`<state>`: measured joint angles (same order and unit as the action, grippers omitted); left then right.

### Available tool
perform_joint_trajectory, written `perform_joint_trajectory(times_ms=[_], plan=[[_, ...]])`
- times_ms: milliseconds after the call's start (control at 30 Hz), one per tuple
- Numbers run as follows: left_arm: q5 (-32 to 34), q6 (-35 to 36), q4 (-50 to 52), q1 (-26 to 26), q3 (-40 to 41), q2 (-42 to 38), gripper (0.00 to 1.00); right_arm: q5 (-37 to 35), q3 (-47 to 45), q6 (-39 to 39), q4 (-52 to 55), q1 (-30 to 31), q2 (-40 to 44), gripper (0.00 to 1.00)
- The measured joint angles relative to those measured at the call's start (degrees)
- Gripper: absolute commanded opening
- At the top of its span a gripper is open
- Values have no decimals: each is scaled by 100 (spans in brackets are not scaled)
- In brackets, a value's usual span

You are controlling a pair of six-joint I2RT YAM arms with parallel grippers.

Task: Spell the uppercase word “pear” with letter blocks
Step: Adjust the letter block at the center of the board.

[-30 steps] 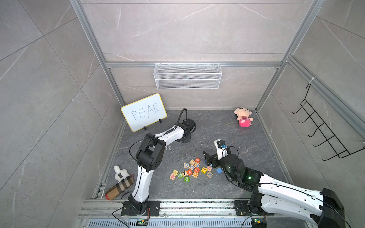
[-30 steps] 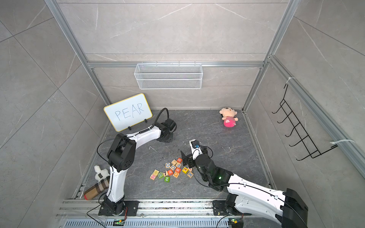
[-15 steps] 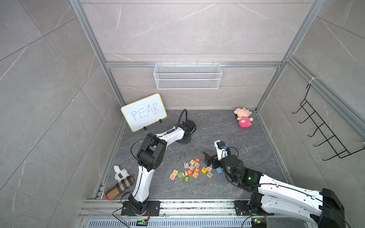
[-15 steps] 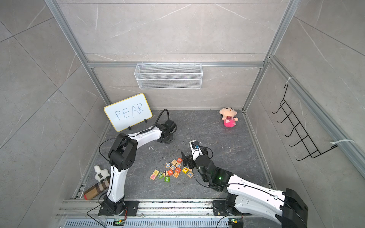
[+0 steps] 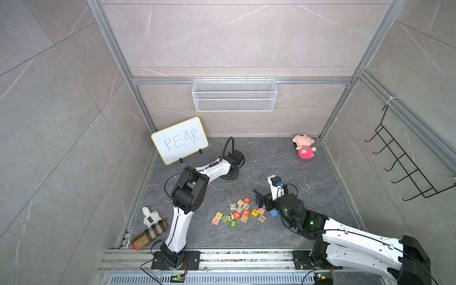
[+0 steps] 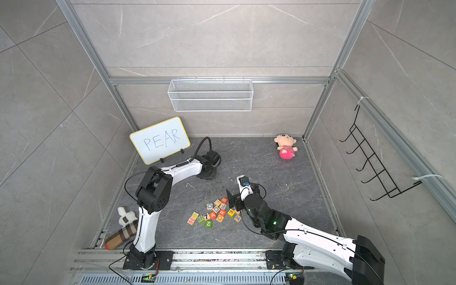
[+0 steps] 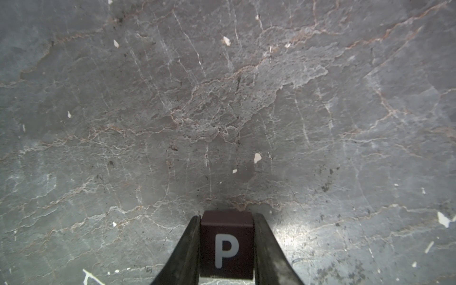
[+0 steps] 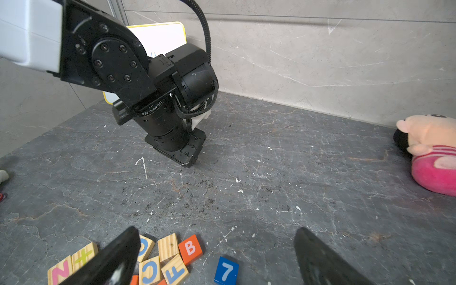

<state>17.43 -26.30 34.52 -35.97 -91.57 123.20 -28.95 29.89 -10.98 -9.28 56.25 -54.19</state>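
The left gripper (image 7: 227,217) is clamped on the black P block (image 7: 227,246), down at the bare stone floor (image 7: 222,98) near the whiteboard (image 5: 179,140). The right gripper (image 8: 217,232), jaws wide apart, hangs beside the scattered cluster holding the A block (image 5: 237,215), R block (image 5: 246,212) and yellow E block (image 5: 255,212).

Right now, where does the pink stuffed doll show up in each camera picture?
In a top view: the doll lies in the far corner.
In a top view: doll, same corner.
Left wrist view: not in it.
Right wrist view: doll, partly cut off.
Shared landmark, except left wrist: the whiteboard.
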Motion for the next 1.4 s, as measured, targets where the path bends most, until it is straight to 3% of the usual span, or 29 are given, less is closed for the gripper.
perform_joint_trajectory(times_ms=[967,1167,1400], plan=[[-9,42,-4,0,92,-81,52,-20,0,2,0,0,0,99],[-116,68,17,0,208,-684,53,-90,9,-2,7,0,-26,99],[-428,393,-354,-7,686,-2264,54,-756,378,-448,348,-4,-546,96]])
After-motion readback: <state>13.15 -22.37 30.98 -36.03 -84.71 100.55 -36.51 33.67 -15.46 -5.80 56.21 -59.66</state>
